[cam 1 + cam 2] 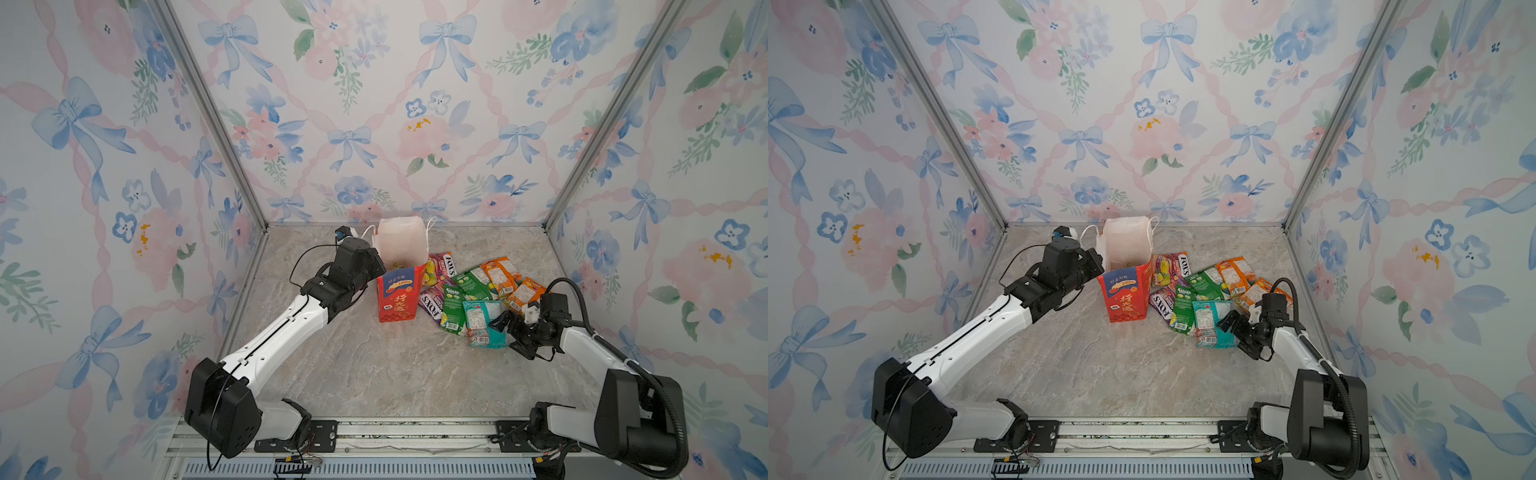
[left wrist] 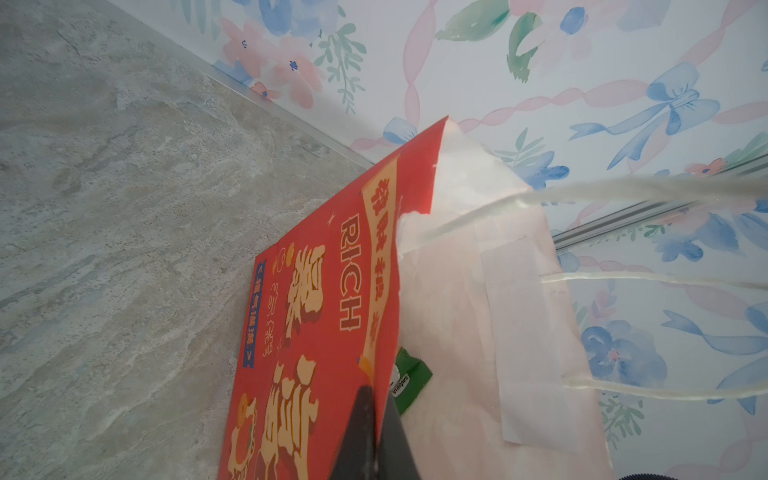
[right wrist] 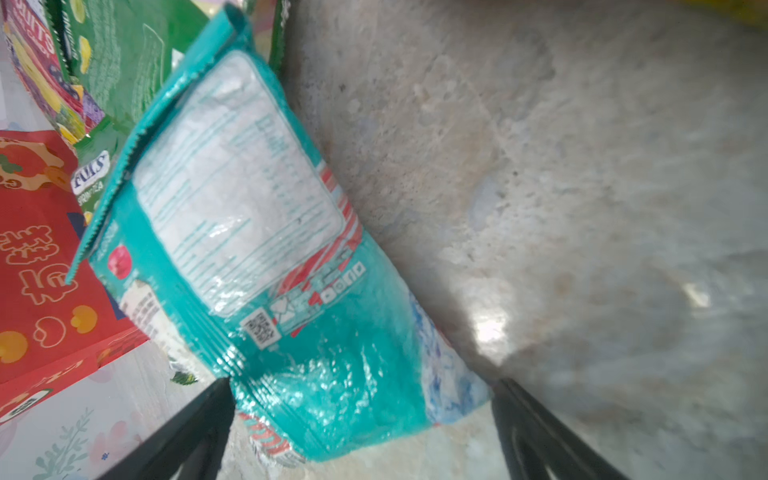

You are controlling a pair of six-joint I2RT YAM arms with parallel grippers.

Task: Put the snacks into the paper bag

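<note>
Standing upright at the centre back of the frame in both top views, the paper bag [image 1: 398, 293] has its white-lined mouth open upward. The left gripper [image 1: 378, 264] reaches in from the left, its fingers pinched tight on the bag's left rim. The left wrist view shows a green packet [image 2: 409, 380] inside the bag. The snacks [image 1: 473, 286] lie overlapping just right of the bag, the nearest ones right against its side and the orange ones near the right wall. A teal packet [image 1: 484, 324] forms the pile's front edge. The right gripper [image 1: 510, 336] has its fingers spread wide, straddling that packet's end. Bare table [image 1: 374, 374] fills the lower centre between the two arms
</note>
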